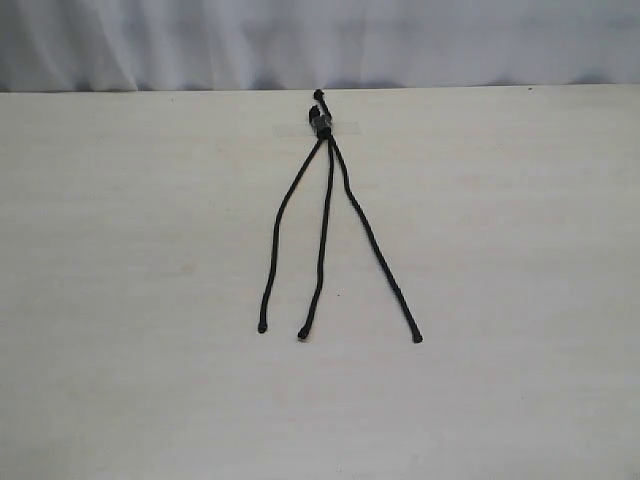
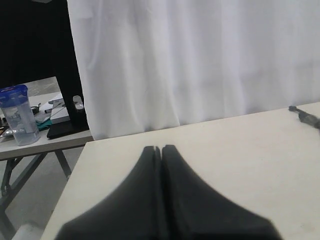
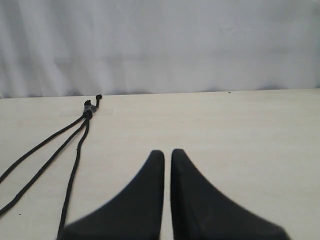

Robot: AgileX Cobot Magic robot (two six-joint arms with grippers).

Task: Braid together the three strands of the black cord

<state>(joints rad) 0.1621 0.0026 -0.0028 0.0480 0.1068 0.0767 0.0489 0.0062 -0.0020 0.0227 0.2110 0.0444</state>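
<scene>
The black cord lies flat on the pale table (image 1: 520, 300), its knotted head (image 1: 320, 118) at the far edge under a strip of clear tape. The three strands fan out toward the near side, uncrossed: left strand (image 1: 281, 228), middle strand (image 1: 324, 235), right strand (image 1: 375, 240), each ending in a small knob. Neither gripper shows in the exterior view. My left gripper (image 2: 161, 148) is shut with nothing in it, far from the cord head (image 2: 305, 116). My right gripper (image 3: 167, 152) has its fingers nearly together and is empty, hovering beside the strands (image 3: 75, 160) and head (image 3: 90, 109).
A white curtain (image 1: 320, 40) hangs behind the table's far edge. In the left wrist view the table's side edge (image 2: 70, 185) drops off toward a lower side table holding a blue-lidded jar (image 2: 17, 115) and clutter.
</scene>
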